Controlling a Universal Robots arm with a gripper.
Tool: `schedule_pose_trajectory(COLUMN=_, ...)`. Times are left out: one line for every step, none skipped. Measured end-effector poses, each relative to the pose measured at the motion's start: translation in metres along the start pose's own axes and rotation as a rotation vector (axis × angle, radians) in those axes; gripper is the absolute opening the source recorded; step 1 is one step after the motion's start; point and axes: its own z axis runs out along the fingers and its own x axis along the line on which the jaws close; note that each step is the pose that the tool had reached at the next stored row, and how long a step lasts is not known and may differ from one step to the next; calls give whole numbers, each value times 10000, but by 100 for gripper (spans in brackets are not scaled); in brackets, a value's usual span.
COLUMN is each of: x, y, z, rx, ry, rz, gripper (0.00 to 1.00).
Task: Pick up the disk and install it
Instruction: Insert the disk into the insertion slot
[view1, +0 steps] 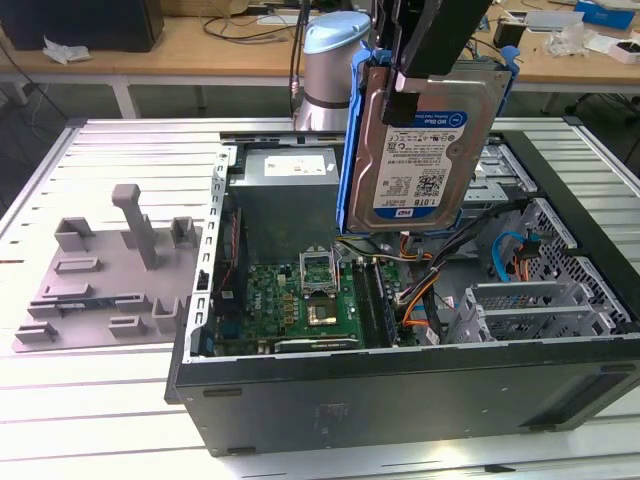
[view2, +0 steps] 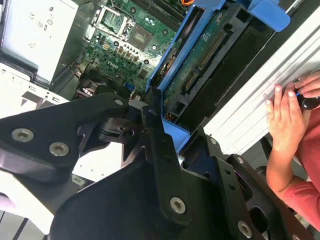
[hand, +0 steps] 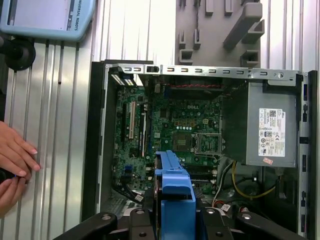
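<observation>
The flat silver-grey metal disk (view1: 425, 150), framed in blue plastic, is held upright above the open black computer case (view1: 400, 400), clamped between the fingers of the black gripper (view1: 412, 85).

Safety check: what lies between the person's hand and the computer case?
Only bare ribbed tabletop, seen in the first wrist view; the hand rests apart from the case.

A lab: slatted metal table (view1: 130, 150), cluttered wooden benches (view1: 190, 42) behind.
</observation>
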Motion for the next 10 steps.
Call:
schedule_pose_trajectory(x=0, y=0, z=0, rx=0, ry=-1, rz=0, gripper=37)
schedule_pose_trajectory(x=15, y=0, z=0, rx=3, ry=-53, rz=-6, gripper=37)
schedule_pose_trajectory(x=54, y=2, z=3, rx=10, ry=-199, rz=-13, gripper=37)
schedule_pose_trajectory(x=91, y=3, z=5, rx=16, ry=-309, rz=-20, gripper=37)
schedule_pose_trajectory(x=110, y=3, z=6, rx=18, ry=-368, rz=-24, gripper=37)
schedule_pose_trajectory(x=131, y=4, z=8, rx=22, ry=-435, rz=-29, gripper=37)
schedule_pose_trajectory(x=177, y=5, z=10, rx=30, ry=-591, rz=-39, gripper=37)
schedule_pose_trajectory(x=195, y=6, z=11, rx=34, ry=-654, rz=-44, gripper=37)
schedule_pose_trajectory(x=211, y=6, z=13, rx=37, ry=-713, rz=-45, gripper=37)
schedule_pose_trajectory(x=225, y=2, z=14, rx=39, ry=-768, rz=-40, gripper=37)
